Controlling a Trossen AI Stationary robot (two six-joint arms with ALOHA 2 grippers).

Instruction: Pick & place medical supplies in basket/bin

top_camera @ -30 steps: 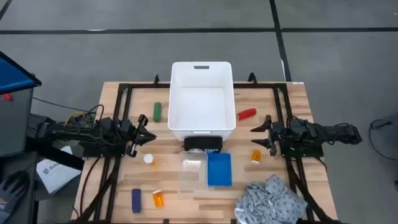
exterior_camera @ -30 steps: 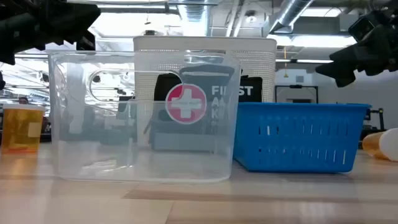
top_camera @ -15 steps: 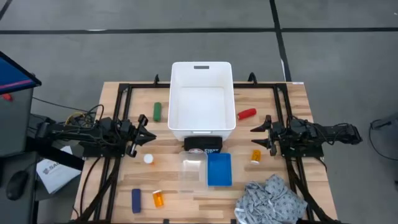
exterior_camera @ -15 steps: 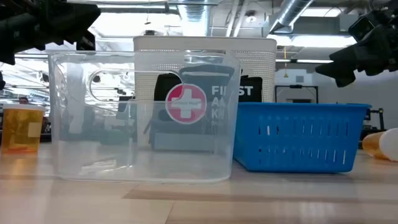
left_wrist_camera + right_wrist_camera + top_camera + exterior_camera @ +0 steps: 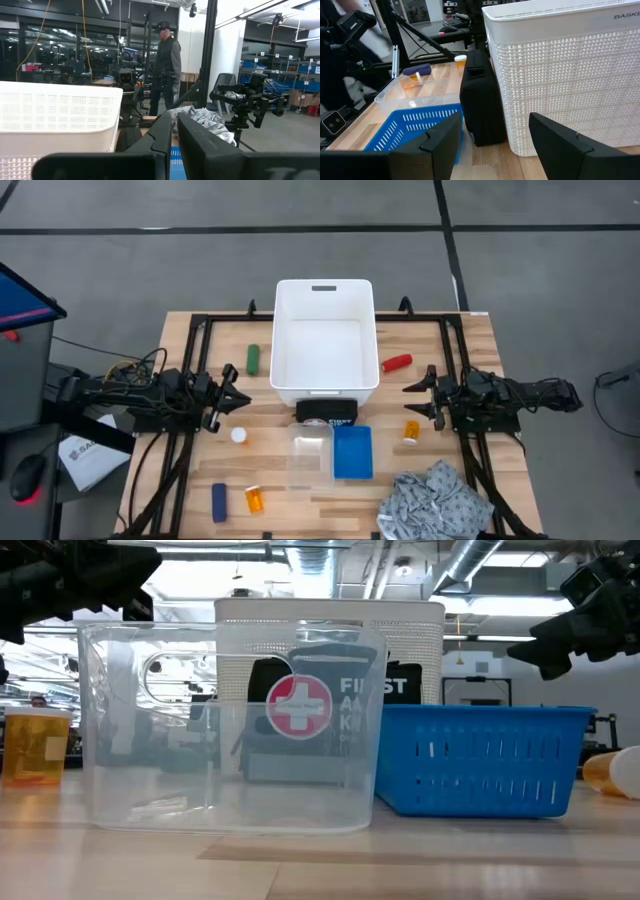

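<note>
From above, the left gripper (image 5: 232, 398) hovers with fingers closed, the small white jar (image 5: 239, 435) near at 5 o'clock and the green cylinder (image 5: 254, 359) at 1 o'clock, its long axis 12-to-6, beside the white tub (image 5: 324, 288). The right gripper (image 5: 420, 396), fingers spread, has an orange pill bottle (image 5: 411, 430) close at 7 o'clock and the red cylinder (image 5: 397, 363) at 11 o'clock. Its wrist view shows open fingers (image 5: 441, 139) facing the tub wall (image 5: 570, 75), a black first-aid pouch (image 5: 481, 100) and a blue basket (image 5: 405, 129) alongside.

Both arms are matte black and chunky, built from boxy jointed segments. The left claw (image 5: 232, 398) and right claw (image 5: 420, 398) each end in two flat, angular black fingers (image 5: 568, 141). Thin dark cables trail behind the left arm near the desk's left edge.
</note>
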